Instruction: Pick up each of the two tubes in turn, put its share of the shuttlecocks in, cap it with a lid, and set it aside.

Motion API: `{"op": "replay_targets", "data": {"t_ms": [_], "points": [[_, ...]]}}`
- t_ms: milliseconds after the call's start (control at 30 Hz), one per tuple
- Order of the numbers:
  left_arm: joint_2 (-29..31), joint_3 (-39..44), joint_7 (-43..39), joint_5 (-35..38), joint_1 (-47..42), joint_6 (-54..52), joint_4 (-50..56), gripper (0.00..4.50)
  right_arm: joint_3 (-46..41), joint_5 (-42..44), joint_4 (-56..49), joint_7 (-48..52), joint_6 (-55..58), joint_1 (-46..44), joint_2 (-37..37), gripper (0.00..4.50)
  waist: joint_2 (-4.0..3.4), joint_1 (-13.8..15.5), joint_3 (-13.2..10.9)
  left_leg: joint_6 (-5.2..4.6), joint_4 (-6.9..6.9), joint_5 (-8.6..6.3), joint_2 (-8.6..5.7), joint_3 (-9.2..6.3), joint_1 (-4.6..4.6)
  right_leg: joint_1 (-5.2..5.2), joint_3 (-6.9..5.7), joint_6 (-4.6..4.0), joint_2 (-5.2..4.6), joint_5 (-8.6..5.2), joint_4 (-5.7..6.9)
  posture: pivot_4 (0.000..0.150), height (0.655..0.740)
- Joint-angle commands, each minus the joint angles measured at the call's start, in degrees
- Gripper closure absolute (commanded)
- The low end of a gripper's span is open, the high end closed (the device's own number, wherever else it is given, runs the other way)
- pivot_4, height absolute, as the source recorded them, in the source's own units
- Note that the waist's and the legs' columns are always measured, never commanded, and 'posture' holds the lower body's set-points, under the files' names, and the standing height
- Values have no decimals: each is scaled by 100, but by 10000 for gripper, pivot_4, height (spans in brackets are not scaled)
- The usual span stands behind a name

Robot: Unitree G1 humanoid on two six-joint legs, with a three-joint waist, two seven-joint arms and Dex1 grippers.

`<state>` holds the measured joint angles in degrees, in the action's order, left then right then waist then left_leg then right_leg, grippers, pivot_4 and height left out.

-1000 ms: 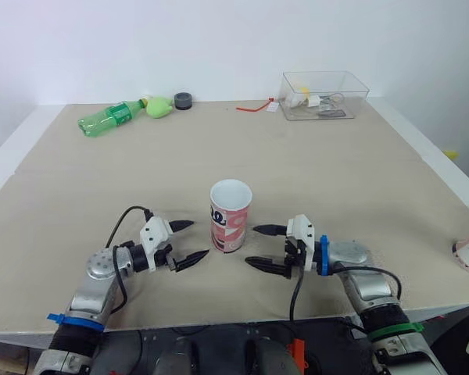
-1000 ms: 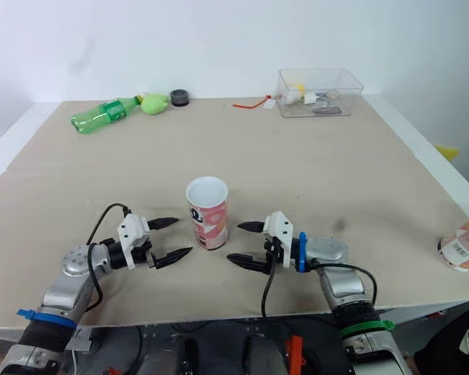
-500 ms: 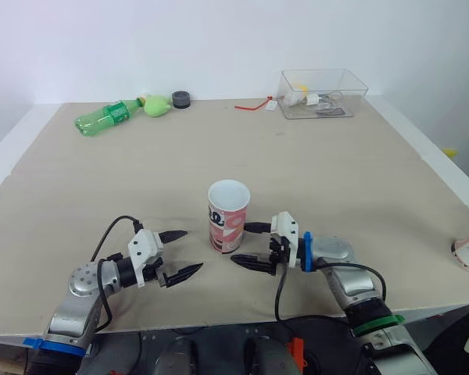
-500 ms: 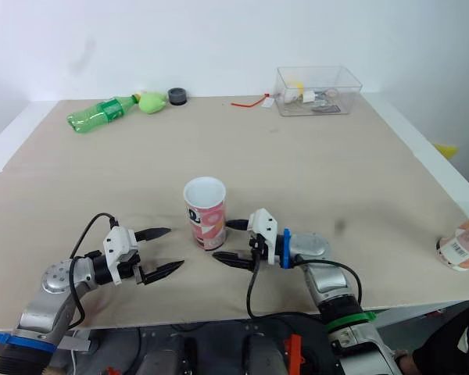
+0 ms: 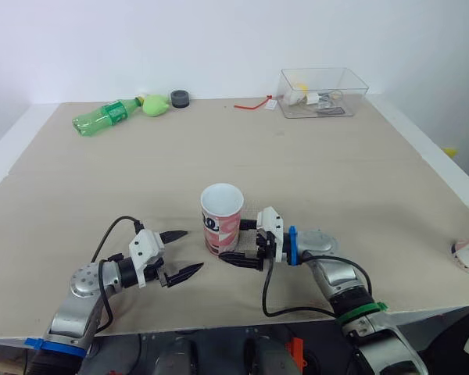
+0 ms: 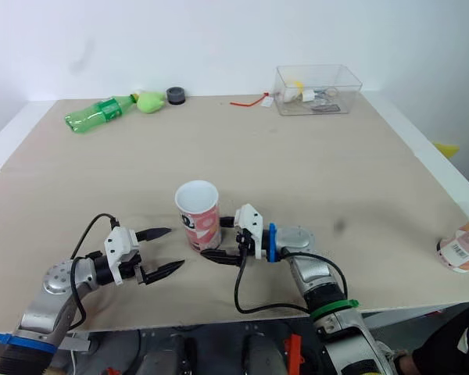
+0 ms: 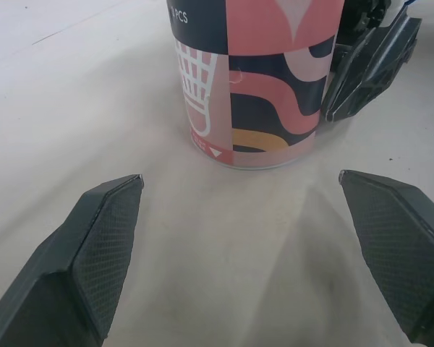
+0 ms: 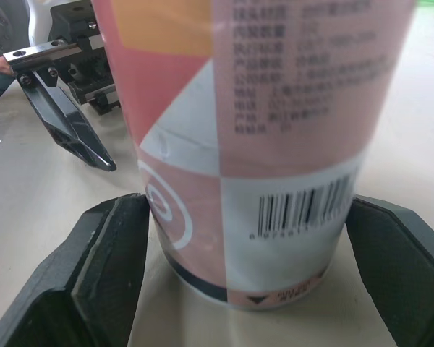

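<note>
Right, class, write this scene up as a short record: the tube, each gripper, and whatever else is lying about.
tube: upright, top open, no lid on
right gripper: jaws either side of the tube's base, touching it
left gripper: jaws open, beside the tube, apart from it
bottle: green, lying at the far left
box: clear, at the far right
</note>
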<state>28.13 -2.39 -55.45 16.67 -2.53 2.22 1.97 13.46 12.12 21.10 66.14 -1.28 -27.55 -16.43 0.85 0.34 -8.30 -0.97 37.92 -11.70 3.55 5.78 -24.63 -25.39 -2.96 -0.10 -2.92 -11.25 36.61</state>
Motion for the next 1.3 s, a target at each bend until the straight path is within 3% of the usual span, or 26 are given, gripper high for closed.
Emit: {"op": "replay_targets", "data": {"t_ms": [33, 500, 667, 933, 1100, 1300], "points": [[63, 16, 13, -9, 61, 106, 204, 0, 105, -47, 131, 103, -123, -112, 113, 397, 0, 0, 0, 0, -3, 0, 3, 0, 2, 0, 0, -3, 4, -2, 0, 1500, 7400], [48, -43, -31, -8, 205, 130, 354, 0, 268, -284, 860, 298, -563, -502, 489, 397, 1, -9, 0, 8, -38, -3, 19, 8, 30, 3, 8, -34, 29, -19, 7, 1500, 7400], [63, -70, -20, -51, 177, 136, 344, 0, 198, -279, 994, 290, -673, -573, 540, 13432, 1, -9, 0, 11, -38, -4, 23, 10, 35, 4, 14, -39, 39, -22, 11, 1500, 7400], [71, -82, -52, -68, -48, 112, 183, 0, -191, 55, 504, 55, -346, -406, 375, 14260, 1, -1, 0, 16, -38, -4, 26, 6, 40, 3, 22, -47, 48, -27, 21, 1500, 7400], [9, -166, -35, -55, -274, 67, 167, 0, -1435, 496, -213, -1284, 286, -74, -36, 14260, 4, 13, -6, 36, -38, -6, 19, 9, 32, 1, 35, -32, 35, -32, 22, 1500, 7400], [-201, -394, 10, -69, -487, 31, 128, 0, -3052, 275, -210, -3676, 485, 347, -619, 14260, 8, 17, -8, 46, -41, -18, -15, 16, 27, 2, 52, 2, 6, -50, 21, 1500, 7400]]}}
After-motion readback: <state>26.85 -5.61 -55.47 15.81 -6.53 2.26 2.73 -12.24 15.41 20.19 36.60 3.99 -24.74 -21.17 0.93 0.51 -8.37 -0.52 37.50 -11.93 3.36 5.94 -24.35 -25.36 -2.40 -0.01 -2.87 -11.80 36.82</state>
